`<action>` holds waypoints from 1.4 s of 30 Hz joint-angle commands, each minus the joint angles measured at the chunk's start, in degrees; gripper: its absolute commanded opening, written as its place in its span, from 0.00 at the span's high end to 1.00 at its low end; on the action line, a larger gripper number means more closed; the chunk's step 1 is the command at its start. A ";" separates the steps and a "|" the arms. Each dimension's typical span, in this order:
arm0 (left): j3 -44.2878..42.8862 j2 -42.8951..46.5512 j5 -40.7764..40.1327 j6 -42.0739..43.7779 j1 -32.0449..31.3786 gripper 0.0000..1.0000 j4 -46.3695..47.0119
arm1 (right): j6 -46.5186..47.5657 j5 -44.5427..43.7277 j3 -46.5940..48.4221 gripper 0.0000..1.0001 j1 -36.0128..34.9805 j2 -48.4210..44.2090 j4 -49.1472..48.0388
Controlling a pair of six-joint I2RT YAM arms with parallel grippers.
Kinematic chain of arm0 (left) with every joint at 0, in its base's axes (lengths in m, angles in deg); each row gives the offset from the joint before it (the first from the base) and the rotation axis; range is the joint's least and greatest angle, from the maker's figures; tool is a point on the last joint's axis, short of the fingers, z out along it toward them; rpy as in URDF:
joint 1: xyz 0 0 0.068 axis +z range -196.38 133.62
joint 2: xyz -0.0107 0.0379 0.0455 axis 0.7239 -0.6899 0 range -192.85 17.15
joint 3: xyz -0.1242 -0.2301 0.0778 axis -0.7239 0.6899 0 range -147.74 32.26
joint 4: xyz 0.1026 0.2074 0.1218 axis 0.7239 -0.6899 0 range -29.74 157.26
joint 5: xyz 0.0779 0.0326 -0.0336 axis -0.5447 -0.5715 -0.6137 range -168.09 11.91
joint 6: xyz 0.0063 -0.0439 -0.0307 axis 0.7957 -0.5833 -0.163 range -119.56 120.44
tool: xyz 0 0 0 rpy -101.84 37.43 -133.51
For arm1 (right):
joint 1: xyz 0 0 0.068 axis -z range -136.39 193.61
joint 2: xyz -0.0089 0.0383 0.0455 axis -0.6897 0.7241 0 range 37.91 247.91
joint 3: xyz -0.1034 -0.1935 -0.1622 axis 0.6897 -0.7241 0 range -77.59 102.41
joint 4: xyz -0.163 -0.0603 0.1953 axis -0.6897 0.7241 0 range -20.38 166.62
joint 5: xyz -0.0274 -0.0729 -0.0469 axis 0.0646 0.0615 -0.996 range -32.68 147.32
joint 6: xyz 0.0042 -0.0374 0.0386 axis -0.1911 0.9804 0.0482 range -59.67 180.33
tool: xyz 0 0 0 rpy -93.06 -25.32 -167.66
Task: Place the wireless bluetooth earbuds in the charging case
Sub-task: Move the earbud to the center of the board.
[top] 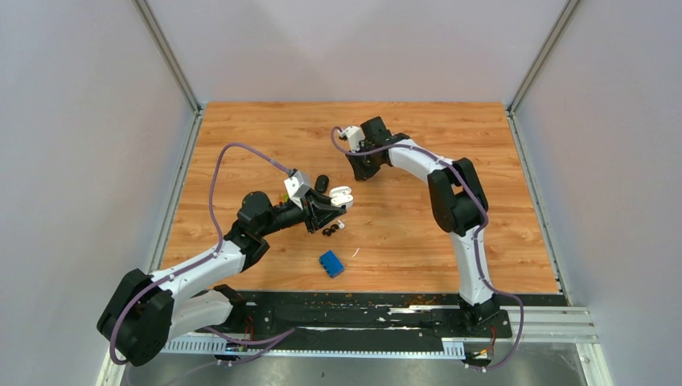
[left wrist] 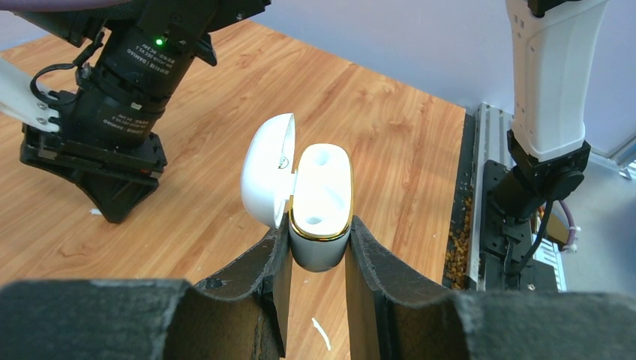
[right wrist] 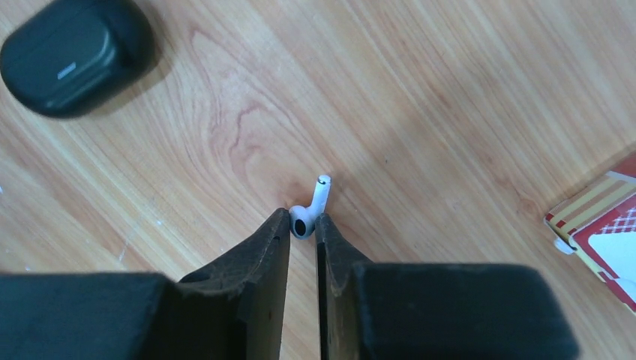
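My left gripper (left wrist: 319, 241) is shut on the lower body of a white charging case (left wrist: 322, 191) with a gold rim. The case's lid (left wrist: 266, 169) is open and both sockets look empty. In the top view this gripper (top: 331, 206) holds the case (top: 342, 194) above the table's middle. My right gripper (right wrist: 303, 222) is shut on the head of a white stemmed earbud (right wrist: 309, 214), with the stem pointing away over the wood. In the top view it (top: 366, 170) is just behind the case. Two black earbuds (top: 327, 232) and a white one (top: 341, 225) lie below the left gripper.
A closed black charging case (right wrist: 71, 52) lies near the white case, also seen in the top view (top: 322, 183). A blue object (top: 330, 263) and a small white scrap (top: 355, 252) lie nearer the bases. A red and white box (right wrist: 604, 240) sits at the right wrist view's edge.
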 commanded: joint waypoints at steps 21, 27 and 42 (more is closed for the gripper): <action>-1.59 0.15 1.49 -0.19 0.12 0.99 2.36 | 31.70 20.08 -19.28 0.65 2.85 -19.12 31.34; -1.33 0.57 1.44 -0.36 0.11 0.99 2.44 | 15.39 10.96 -26.06 0.67 3.74 -26.78 18.52; -1.28 0.21 1.62 -0.97 0.14 0.99 3.14 | -2.85 10.87 -32.41 0.64 2.28 -29.30 9.53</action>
